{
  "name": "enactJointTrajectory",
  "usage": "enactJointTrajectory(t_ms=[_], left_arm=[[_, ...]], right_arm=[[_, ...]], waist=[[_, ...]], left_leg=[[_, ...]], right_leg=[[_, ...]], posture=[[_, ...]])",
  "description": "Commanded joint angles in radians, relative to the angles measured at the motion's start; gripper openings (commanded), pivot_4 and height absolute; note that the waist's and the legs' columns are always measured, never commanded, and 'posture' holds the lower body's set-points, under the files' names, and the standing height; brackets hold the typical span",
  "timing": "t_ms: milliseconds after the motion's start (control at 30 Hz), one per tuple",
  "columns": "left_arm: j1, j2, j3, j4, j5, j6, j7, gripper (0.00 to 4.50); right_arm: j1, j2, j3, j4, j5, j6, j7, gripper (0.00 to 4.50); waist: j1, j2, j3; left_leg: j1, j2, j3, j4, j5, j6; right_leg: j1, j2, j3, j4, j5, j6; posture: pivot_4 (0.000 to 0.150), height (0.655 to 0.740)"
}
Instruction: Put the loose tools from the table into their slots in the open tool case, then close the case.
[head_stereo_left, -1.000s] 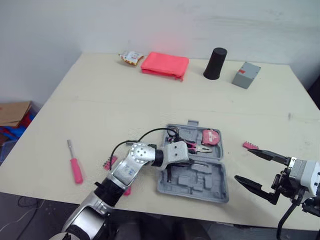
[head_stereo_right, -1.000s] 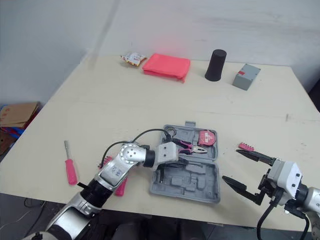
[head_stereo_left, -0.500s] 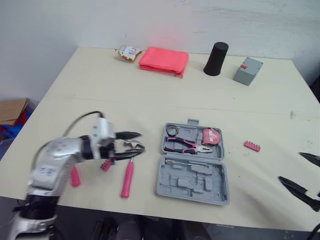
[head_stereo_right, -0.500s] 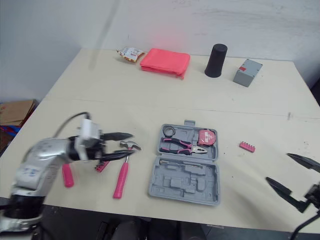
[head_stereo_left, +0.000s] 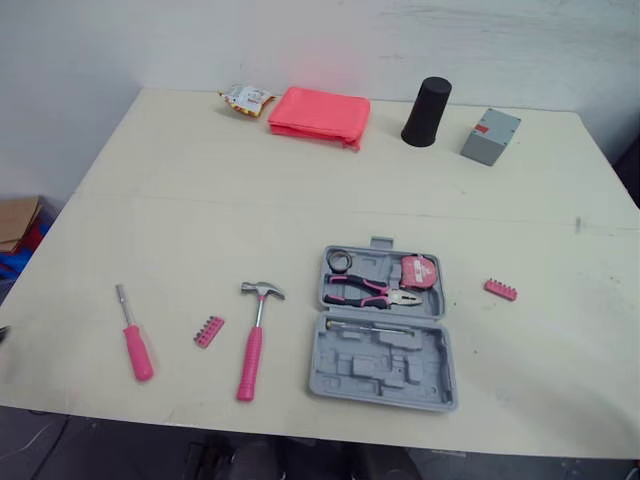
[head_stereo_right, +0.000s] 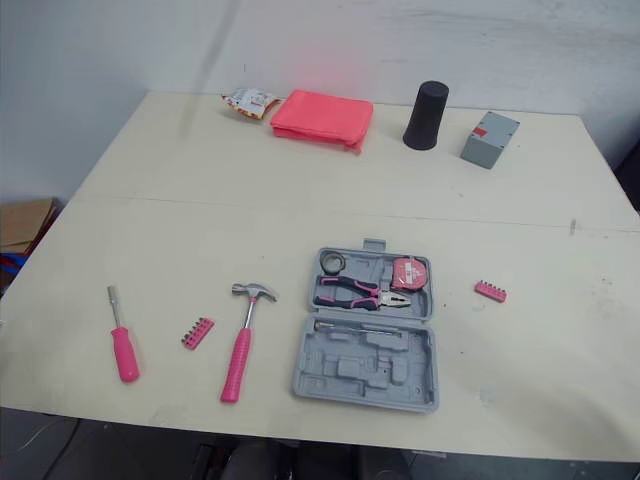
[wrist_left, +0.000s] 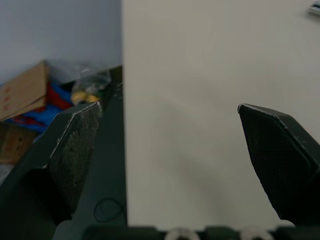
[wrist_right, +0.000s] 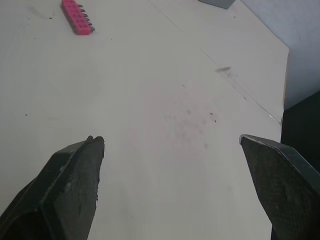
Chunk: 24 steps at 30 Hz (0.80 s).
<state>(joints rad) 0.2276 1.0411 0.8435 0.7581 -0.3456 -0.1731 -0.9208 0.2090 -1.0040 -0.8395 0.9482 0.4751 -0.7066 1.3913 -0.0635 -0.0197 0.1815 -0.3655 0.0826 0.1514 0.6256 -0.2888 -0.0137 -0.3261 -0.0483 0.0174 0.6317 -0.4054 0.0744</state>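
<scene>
The left hand (wrist_left: 175, 145) hangs spread wide and empty over the table (wrist_left: 200, 75) edge. The right hand (wrist_right: 172, 170) is likewise spread and empty above bare table, with a pink bit strip (wrist_right: 76, 17) well ahead. From the head, the tool case (head_stereo_left: 382, 355) lies open; the hammer (head_stereo_left: 254, 335), second bit strip (head_stereo_left: 208, 331) and screwdriver (head_stereo_left: 131, 335) lie at its nine o'clock. The hammer looks rigid and head-heavy, so it is probably best gripped on its handle near the head.

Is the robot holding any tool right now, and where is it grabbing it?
Nothing is held: the left pincer and the right pincer are both open and empty.
</scene>
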Motion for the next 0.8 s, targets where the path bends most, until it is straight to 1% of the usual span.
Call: enactJointTrajectory(t_ms=[33, 67, 133, 233, 300, 400, 467, 533, 600, 700, 733, 800], left_arm=[[0.047, -0.069, -0.014, -0.093, -0.013, -0.038, -0.007, 4.46], [0.045, -0.087, -0.01, -0.137, -0.03, -0.014, 0.008, 4.46], [0.064, -0.112, -0.008, -0.248, -0.057, 0.035, 0.006, 4.46], [0.115, -0.149, 0.013, -0.436, -0.099, 0.127, 0.013, 4.46], [0.158, -0.185, 0.029, -0.618, -0.155, 0.242, 0.053, 4.46], [0.227, -0.247, 0.029, -0.915, -0.242, 0.485, 0.178, 4.46], [0.248, -0.285, 0.006, -1.104, -0.287, 0.606, 0.27, 4.46], [0.236, -0.317, -0.022, -1.253, -0.369, 0.718, 0.359, 4.46], [0.23, -0.334, -0.071, -1.381, -0.42, 0.821, 0.442, 4.46], [0.235, -0.353, -0.172, -1.549, -0.457, 0.922, 0.535, 4.46], [0.229, -0.365, -0.198, -1.588, -0.481, 0.95, 0.568, 4.46], [0.209, -0.376, -0.286, -1.665, -0.489, 1.018, 0.65, 4.46]], right_arm=[[-0.061, 0.013, 0.058, 0.008, 0.009, -0.032, 0.061, 4.5], [-0.08, 0.023, 0.081, 0.0, 0.01, -0.037, 0.084, 4.5], [-0.127, 0.047, 0.118, -0.025, 0.022, -0.026, 0.105, 4.5], [-0.182, 0.087, 0.173, -0.1, 0.048, 0.009, 0.139, 4.5], [-0.206, 0.124, 0.213, -0.204, 0.085, 0.067, 0.151, 4.5], [-0.204, 0.184, 0.281, -0.411, 0.137, 0.167, 0.14, 4.5], [-0.192, 0.217, 0.327, -0.539, 0.164, 0.23, 0.12, 4.5], [-0.185, 0.242, 0.363, -0.631, 0.171, 0.274, 0.097, 4.5], [-0.183, 0.262, 0.396, -0.702, 0.173, 0.305, 0.087, 4.5], [-0.191, 0.278, 0.432, -0.766, 0.174, 0.337, 0.091, 4.5], [-0.193, 0.28, 0.439, -0.779, 0.177, 0.347, 0.091, 4.5], [-0.193, 0.285, 0.457, -0.815, 0.191, 0.372, 0.102, 4.5]], waist=[[-0.002, 0.002, 0.001], [0.0, 0.001, 0.001], [0.004, -0.003, 0.002], [0.003, -0.005, 0.002], [0.002, -0.003, 0.002], [-0.001, -0.003, 0.003], [-0.001, -0.002, 0.003], [0.004, -0.002, 0.003], [0.008, -0.002, 0.003], [0.011, -0.002, 0.003], [0.011, -0.002, 0.003], [0.011, -0.002, 0.004]], left_leg=[[0.0, 0.0, 0.0, 0.0, -0.002, 0.002], [0.0, 0.0, 0.0, 0.0, -0.004, -0.002], [0.0, 0.0, -0.002, 0.0, -0.003, -0.003], [0.0, 0.001, -0.006, 0.001, 0.0, -0.005], [0.0, 0.0, -0.005, 0.001, 0.0, -0.004], [-0.001, 0.0, -0.005, 0.002, 0.002, -0.002], [-0.002, 0.0, -0.005, 0.002, 0.004, 0.001], [-0.003, 0.0, -0.006, 0.002, 0.004, 0.001], [-0.003, 0.0, -0.006, 0.004, 0.004, 0.001], [-0.003, 0.0, -0.007, 0.005, 0.004, 0.001], [-0.003, -0.001, -0.007, 0.006, 0.005, 0.001], [-0.002, -0.001, -0.007, 0.006, 0.005, 0.0]], right_leg=[[0.0, -0.001, 0.0, 0.001, 0.0, 0.0], [0.0, -0.001, -0.001, 0.002, 0.0, 0.001], [0.0, 0.0, -0.003, 0.005, 0.0, 0.0], [-0.001, 0.0, -0.007, 0.009, 0.0, -0.001], [0.0, -0.001, -0.006, 0.01, 0.0, -0.001], [0.0, 0.0, -0.006, 0.01, 0.0, -0.001], [-0.001, 0.001, -0.006, 0.01, 0.0, -0.001], [-0.001, 0.001, -0.006, 0.01, 0.0, 0.0], [-0.001, 0.002, -0.006, 0.01, 0.0, 0.0], [0.001, 0.002, -0.006, 0.009, 0.001, 0.001], [0.002, 0.002, -0.005, 0.008, 0.001, 0.002], [0.003, 0.002, -0.005, 0.007, 0.002, 0.003]], posture=[[0.15, 0.74], [0.15, 0.74], [0.15, 0.74], [0.15, 0.74], [0.15, 0.74], [0.15, 0.74], [0.15, 0.74], [0.15, 0.74], [0.15, 0.74], [0.15, 0.74], [0.15, 0.74], [0.15, 0.74]])
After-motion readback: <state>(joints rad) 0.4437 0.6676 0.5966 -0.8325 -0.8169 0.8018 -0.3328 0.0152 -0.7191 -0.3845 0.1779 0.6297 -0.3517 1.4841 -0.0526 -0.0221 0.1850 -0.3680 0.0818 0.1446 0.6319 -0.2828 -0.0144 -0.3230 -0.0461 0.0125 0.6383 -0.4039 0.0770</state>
